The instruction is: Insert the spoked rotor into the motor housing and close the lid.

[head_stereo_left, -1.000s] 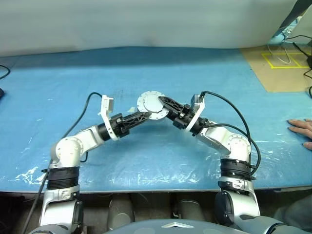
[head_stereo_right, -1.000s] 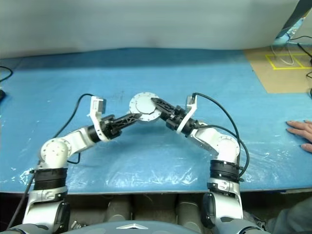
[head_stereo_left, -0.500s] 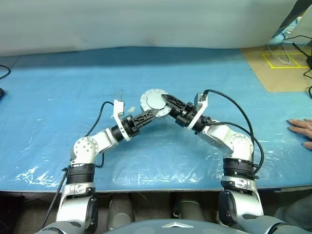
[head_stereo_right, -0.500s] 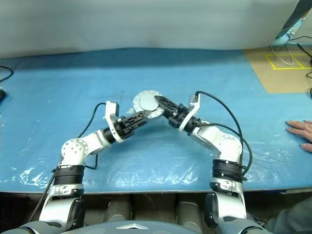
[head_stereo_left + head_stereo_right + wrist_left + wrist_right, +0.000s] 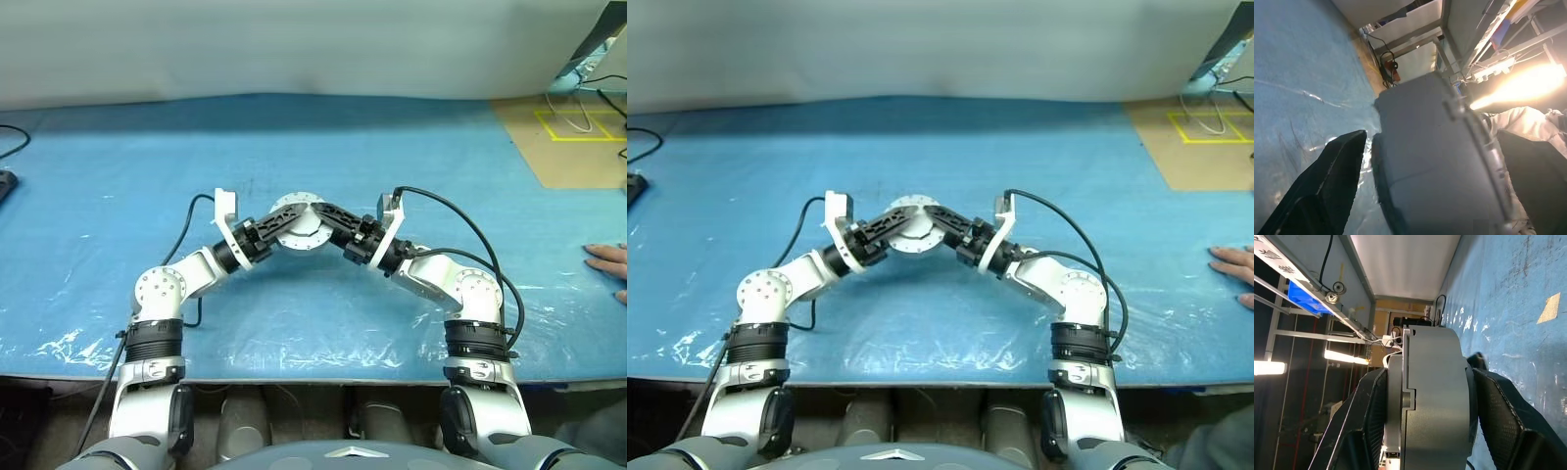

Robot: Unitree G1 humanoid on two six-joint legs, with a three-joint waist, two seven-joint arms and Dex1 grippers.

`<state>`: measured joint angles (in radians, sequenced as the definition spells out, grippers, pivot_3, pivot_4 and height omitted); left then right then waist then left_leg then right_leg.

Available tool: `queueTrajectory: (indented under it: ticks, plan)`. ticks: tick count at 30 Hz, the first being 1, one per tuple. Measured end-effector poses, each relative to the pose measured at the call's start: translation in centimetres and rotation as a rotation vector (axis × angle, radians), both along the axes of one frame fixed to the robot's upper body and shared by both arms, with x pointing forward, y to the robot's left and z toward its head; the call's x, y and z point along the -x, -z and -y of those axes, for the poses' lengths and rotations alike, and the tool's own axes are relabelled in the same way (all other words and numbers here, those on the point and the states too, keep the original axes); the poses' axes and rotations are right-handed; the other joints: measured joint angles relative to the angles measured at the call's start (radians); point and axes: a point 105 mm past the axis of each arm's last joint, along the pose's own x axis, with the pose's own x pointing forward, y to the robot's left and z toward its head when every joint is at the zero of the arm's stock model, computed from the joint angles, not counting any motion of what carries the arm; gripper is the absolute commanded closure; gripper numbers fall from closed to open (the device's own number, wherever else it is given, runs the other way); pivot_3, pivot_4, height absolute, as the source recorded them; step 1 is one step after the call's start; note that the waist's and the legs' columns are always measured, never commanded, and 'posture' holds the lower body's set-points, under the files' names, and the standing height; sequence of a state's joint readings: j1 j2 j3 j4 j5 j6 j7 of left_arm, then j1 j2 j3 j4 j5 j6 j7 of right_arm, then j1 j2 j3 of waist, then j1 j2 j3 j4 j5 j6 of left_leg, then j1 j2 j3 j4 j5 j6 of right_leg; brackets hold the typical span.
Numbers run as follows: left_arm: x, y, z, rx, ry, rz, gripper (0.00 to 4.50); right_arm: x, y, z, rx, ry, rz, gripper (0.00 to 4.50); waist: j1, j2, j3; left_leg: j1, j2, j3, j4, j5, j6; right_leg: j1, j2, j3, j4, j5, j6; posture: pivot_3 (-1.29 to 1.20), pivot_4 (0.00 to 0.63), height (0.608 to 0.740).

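The motor housing (image 5: 301,231) is showing as a round, silver-grey casing with small tabs around its rim, raised off the blue table cover (image 5: 118,176) and turning a plain grey face toward the head camera. In the right wrist view it is standing edge-on, a thick grey drum (image 5: 1432,401) with a thinner plate (image 5: 1396,406) lying flat against one face; that plate may be the lid, but the views are not settling it.

The housing is sitting between the two pincers. The right gripper (image 5: 318,221) is clamping it, one black finger (image 5: 1371,416) pressing each flat face, at a middling spread. The left gripper (image 5: 294,217) is reaching in from the other side with its jaws standing wide around the casing; one finger (image 5: 1327,181) is lying just beside the casing wall with a thin gap, so a firm hold there cannot be told.

The windings, hub and rotor are hidden. A person's hand (image 5: 609,266) is resting on the cover, well apart from the housing.
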<state>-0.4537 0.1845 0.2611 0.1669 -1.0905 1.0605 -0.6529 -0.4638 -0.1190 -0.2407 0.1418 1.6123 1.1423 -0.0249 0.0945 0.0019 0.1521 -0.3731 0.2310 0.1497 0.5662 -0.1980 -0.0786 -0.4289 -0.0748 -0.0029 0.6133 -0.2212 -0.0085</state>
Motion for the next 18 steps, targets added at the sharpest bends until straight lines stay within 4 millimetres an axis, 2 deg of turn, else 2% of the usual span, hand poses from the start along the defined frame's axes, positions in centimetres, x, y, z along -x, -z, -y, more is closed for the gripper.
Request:
queueTrajectory:
  ticks: [7,10,14,18]
  plan:
    - [0.2,0.9,0.0,-0.005,0.021,-0.037,0.03,0.0,0.2,0.1,0.018,0.0,-0.005,2.13,0.001,0.0,0.0,0.0,0.0,0.0,0.0,0.0,0.0,0.0,0.0,0.0,0.0,0.0,0.0,0.0,0.15,0.74]
    - [0.2,0.9,0.1,0.001,0.027,-0.04,0.6,0.0,0.4,0.1,0.027,0.002,-0.005,2.13,0.001,0.0,0.0,0.0,0.0,0.0,0.0,0.0,0.0,0.0,0.0,0.0,0.0,0.0,0.0,0.0,0.15,0.74]
    - [0.5,1.4,0.1,0.019,0.041,-0.072,1.72,0.0,0.5,0.2,0.058,0.008,0.012,2.13,0.0,0.0,0.0,0.0,0.0,0.0,0.001,0.0,0.0,0.0,0.0,0.0,0.001,0.0,0.0,0.0,0.15,0.74]
    - [0.5,1.5,0.0,0.052,0.053,-0.109,1.72,-0.2,0.5,0.2,0.059,0.017,0.016,2.13,0.001,0.0,0.0,0.0,0.0,0.0,0.001,0.0,0.0,0.0,0.0,0.0,0.001,0.0,0.0,0.0,0.15,0.74]
